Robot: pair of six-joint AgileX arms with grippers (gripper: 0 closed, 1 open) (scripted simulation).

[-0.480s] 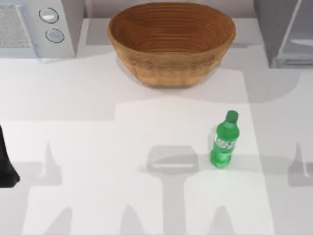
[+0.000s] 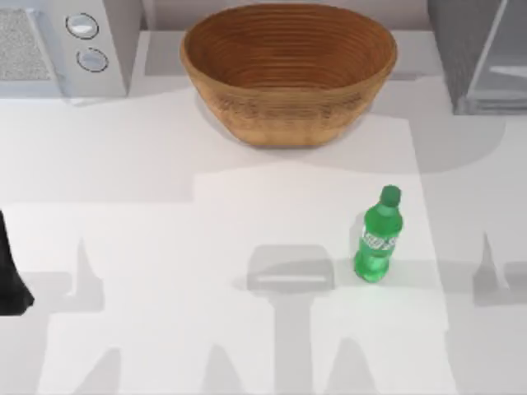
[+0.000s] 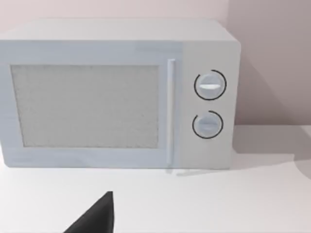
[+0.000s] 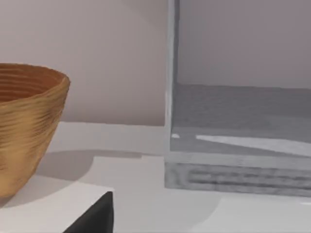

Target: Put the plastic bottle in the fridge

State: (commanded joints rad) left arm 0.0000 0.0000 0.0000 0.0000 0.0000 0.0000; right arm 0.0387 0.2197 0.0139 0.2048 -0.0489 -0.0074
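Green and upright, the plastic bottle (image 2: 379,239) stands free on the white table (image 2: 165,247), right of centre, in front of the wicker basket (image 2: 288,70) and well short of the fridge (image 2: 482,53) at the far right corner. My left arm (image 2: 10,271) sits parked at the table's left edge, far from the bottle, facing the white microwave (image 3: 116,94).

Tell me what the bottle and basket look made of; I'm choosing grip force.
The plastic bottle: likely thin plastic, glossy translucent green with a printed label. The basket: apparently woven wicker or coiled fibre, matte brown with ridged rings.
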